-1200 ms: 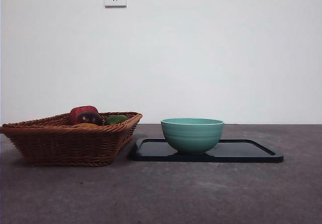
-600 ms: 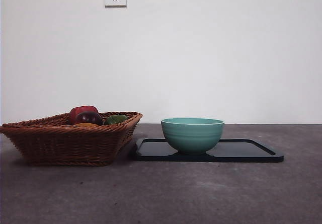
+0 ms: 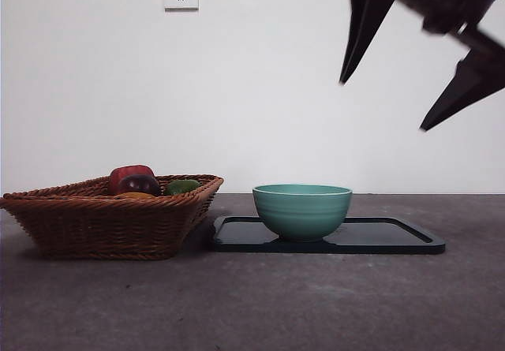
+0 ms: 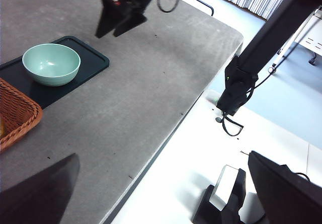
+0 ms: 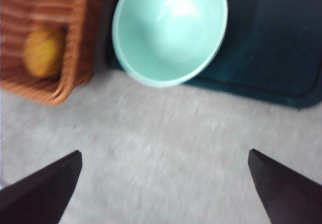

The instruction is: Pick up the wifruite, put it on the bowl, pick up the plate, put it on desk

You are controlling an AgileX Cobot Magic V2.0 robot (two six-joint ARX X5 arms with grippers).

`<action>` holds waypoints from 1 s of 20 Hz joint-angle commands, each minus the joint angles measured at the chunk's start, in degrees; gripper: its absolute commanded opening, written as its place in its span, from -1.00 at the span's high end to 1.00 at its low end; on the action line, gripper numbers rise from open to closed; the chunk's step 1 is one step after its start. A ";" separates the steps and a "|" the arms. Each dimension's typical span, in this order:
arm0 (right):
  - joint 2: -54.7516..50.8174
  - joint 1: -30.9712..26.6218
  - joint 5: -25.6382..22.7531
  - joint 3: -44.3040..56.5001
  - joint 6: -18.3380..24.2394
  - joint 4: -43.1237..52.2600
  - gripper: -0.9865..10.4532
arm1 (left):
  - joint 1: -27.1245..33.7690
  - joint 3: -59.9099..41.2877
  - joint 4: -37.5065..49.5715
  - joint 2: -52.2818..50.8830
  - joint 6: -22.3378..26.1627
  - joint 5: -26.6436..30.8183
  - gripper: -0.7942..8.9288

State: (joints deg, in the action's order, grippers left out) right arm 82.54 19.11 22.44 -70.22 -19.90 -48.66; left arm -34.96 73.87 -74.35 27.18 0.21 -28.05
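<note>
While the wifruite (image 5: 44, 51) lies in the wicker basket (image 3: 110, 225) at the left of the front view, the right claw (image 3: 422, 98) hangs spread and empty at upper right, above the black tray (image 3: 394, 237). Reaching looks like the step in hand; next it should come down to the bowl (image 3: 302, 210) and grip its rim. The left claw (image 4: 161, 194), spread, waits off the table (image 3: 252, 304).
</note>
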 commanded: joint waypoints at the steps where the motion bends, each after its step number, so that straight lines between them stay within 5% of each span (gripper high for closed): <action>1: 6.49 0.33 -0.46 -5.38 -0.22 0.68 -0.14 | -0.37 0.76 0.70 -0.13 1.40 -0.28 -0.33; 13: 33.51 1.51 -9.25 -26.51 0.92 -5.84 -0.11 | -0.37 0.76 0.61 -0.13 2.19 -0.28 -0.33; 16: 35.98 1.95 -9.35 -26.49 0.92 -6.05 0.13 | -0.37 0.76 0.61 -0.13 2.19 -0.28 -0.33; 20: 36.81 2.43 -9.46 -26.49 1.09 -5.88 0.81 | -0.37 0.76 0.57 -0.13 2.16 -0.28 -0.33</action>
State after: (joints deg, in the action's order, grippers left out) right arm 118.02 21.02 13.21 -95.39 -19.35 -54.74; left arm -34.96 73.87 -74.37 27.07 1.67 -28.05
